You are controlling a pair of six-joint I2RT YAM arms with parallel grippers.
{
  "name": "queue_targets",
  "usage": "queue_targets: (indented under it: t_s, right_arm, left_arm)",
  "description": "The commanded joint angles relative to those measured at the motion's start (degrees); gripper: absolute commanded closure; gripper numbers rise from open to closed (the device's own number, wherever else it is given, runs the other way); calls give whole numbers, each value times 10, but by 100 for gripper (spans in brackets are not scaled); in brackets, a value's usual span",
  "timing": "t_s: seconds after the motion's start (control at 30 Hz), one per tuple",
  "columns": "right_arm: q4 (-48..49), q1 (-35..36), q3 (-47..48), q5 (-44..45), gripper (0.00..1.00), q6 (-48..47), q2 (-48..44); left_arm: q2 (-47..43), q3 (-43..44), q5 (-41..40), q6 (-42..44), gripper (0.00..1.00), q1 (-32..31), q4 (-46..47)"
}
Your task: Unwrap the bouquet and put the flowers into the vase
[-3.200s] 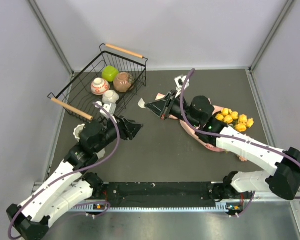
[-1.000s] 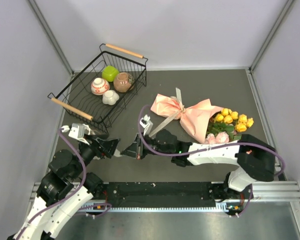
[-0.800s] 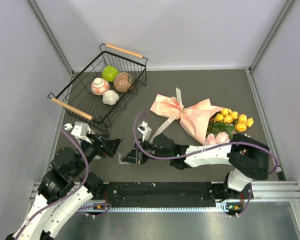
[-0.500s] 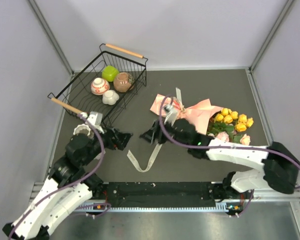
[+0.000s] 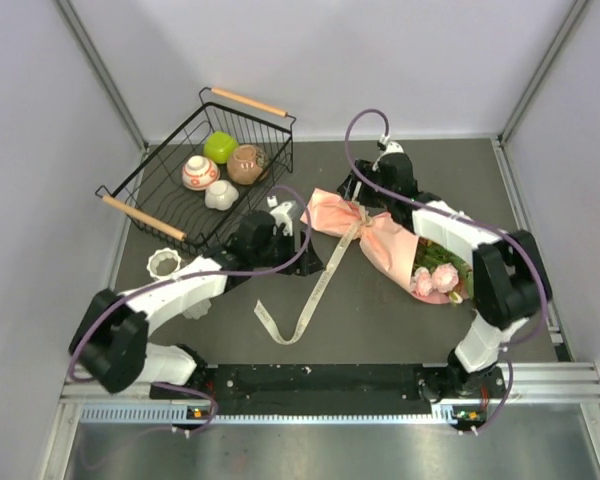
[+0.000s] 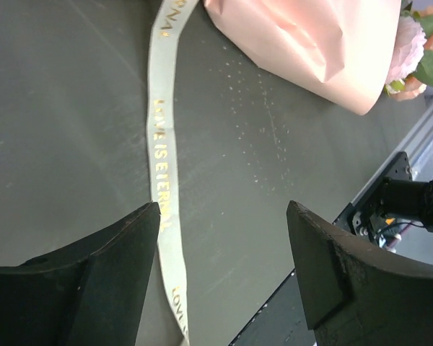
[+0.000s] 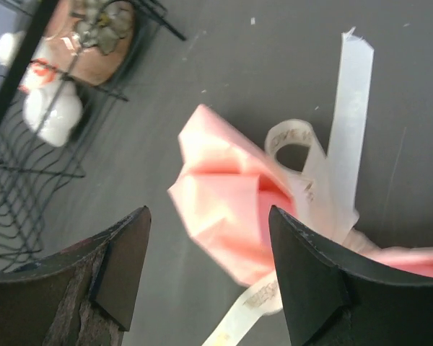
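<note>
bouquet (image 7: 224,216) — blurred, cut off

One bouquet (image 5: 385,245), one loose ribbon (image 5: 317,288), one wire basket (image 5: 248,101) holding four small objects (image 5: 246,164), one white vase (image 5: 165,264)

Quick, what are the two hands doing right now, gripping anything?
Left hand: open, holding nothing, above the ribbon.
Right hand: open, holding nothing, above the pink paper.
</note>
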Motion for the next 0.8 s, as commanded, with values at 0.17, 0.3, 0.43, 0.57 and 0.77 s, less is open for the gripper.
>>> queue_targets:
  t_s: [0.17, 0.3, 0.43, 0.57, 0.77]
  right_arm:
    - [-67, -69, 202, -149, 41, -71, 200]
    - [-52, -76, 220, -185, 40, -79, 223]
    - [-55, -100, 245, -145, 31, -34, 232]
    - [-60, -117, 287, -161, 30, 3, 263]
    - [-233, -118, 403, -87, 30, -43, 341]
  left_arm:
    - [125, 101, 82, -29, 25, -12, 93]
    - [169, 125, 80, -40, 27, -13, 98]
    - [192, 139, 83, -60, 29, -13, 112]
    - [194, 141, 73, -65, 31, -14, 116]
    - [179, 124, 66, -70, 31, -17, 110]
